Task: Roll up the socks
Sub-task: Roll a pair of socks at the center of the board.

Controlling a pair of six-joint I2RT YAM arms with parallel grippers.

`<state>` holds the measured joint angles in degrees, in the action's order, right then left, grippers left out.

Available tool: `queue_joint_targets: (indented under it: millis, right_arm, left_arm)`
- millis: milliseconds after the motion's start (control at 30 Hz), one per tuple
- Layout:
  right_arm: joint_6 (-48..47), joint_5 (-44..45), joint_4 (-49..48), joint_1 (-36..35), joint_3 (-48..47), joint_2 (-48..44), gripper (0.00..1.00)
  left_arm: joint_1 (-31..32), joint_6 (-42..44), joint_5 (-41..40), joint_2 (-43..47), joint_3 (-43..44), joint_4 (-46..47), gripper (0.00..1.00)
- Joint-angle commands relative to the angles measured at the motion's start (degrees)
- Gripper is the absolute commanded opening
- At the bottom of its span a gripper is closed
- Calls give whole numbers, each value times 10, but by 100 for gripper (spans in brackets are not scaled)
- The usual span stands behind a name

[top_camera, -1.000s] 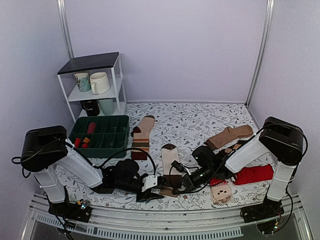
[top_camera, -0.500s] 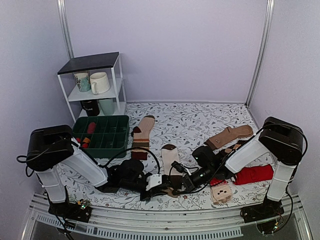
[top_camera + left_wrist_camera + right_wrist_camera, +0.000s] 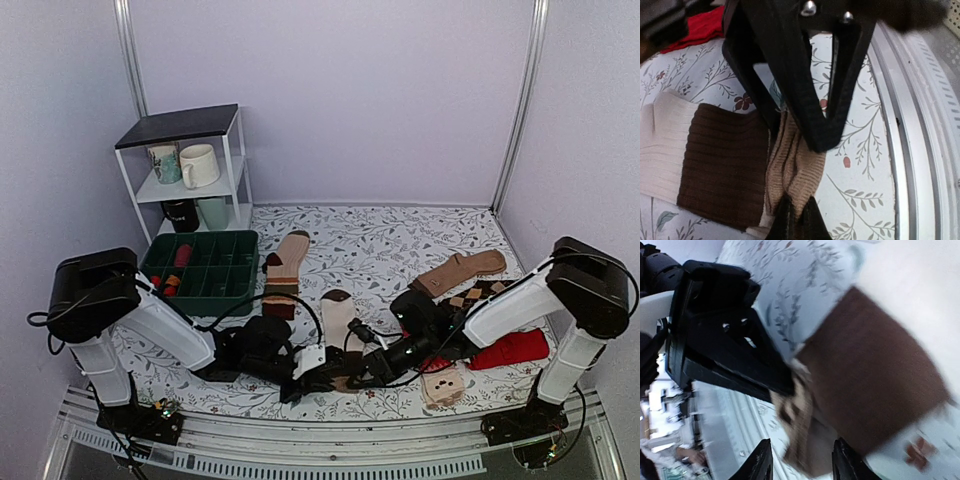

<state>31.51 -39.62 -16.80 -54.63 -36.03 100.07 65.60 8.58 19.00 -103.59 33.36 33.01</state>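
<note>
The left gripper (image 3: 328,380) has clamped; the right gripper (image 3: 360,375) has parted. Above: the cream sock (image 3: 340,318) lies by the table's (image 3: 400,250) near edge. Left wrist: fingertips (image 3: 785,226) pinch its bunched tan cuff (image 3: 795,172) beside the brown band (image 3: 725,170). Right wrist: fingers (image 3: 761,462) apart, cuff between.

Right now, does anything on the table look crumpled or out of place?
Yes. The tan-brown cuff of the cream-white ribbed sock with a dark brown band is bunched into folds, pinched in the shut left tool, while the rest lies flat.
</note>
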Motion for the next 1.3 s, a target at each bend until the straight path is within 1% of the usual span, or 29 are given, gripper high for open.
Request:
queue_joint_targets:
  millis: [0, 67, 133, 167, 233, 300, 567, 733, 900, 1100, 1267]
  right_arm:
    - [-45, 166, 61, 5, 54, -101, 41]
    - [-68, 195, 22, 2, 86, -160, 42]
    - [-93, 235, -37, -14, 128, -217, 45]
    - [-117, 256, -67, -28, 150, -244, 47]
    - [-162, 284, -115, -58, 182, -278, 49]
    - [-205, 296, -140, -83, 193, -290, 50]
    - [-338, 319, -138, -160, 137, -210, 53]
    - [-371, 310, -135, -167, 108, -158, 53]
    - [-382, 284, -132, -168, 92, -142, 53]
    - [-377, 253, -131, -169, 78, -98, 52]
    - [-366, 268, -123, -168, 81, -75, 51]
  left_arm:
    - [-12, -68, 49, 2, -12, -81, 0]
    - [-20, -86, 64, -2, -8, -92, 0]
    - [-31, -99, 82, -6, -4, -105, 0]
    - [-34, -105, 90, -8, -4, -109, 0]
    - [-40, -117, 105, -13, -6, -114, 0]
    - [-48, -125, 115, -19, -7, -118, 0]
    - [-67, -132, 138, -39, 5, -131, 0]
    - [-69, -132, 140, -42, 9, -137, 0]
    - [-70, -131, 139, -43, 7, -136, 0]
    - [-70, -131, 138, -44, 7, -135, 0]
    - [-70, -130, 137, -46, 10, -135, 0]
